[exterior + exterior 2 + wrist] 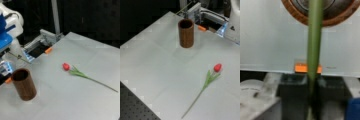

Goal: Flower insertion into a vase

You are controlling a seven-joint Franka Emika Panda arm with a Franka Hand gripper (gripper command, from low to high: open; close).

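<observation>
My jaws, low in the wrist view, are clamped on 1 green stem (314, 50) to aim it at the upright vase (24, 85), while 1 red tulip (79, 73) lies flat on the counter (75, 105), well apart.

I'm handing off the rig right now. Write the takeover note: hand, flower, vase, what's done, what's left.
Hand: at the table's edge by the orange clip. In the wrist view its fingers are closed on a thin green stem that points toward the vase rim.
Vase: upright in both front views, with nothing sticking out of it.
Red tulip: lying flat on the table, well apart from the vase and the hand.
Done: no flower is in the vase.
Left: the insertion itself.
</observation>
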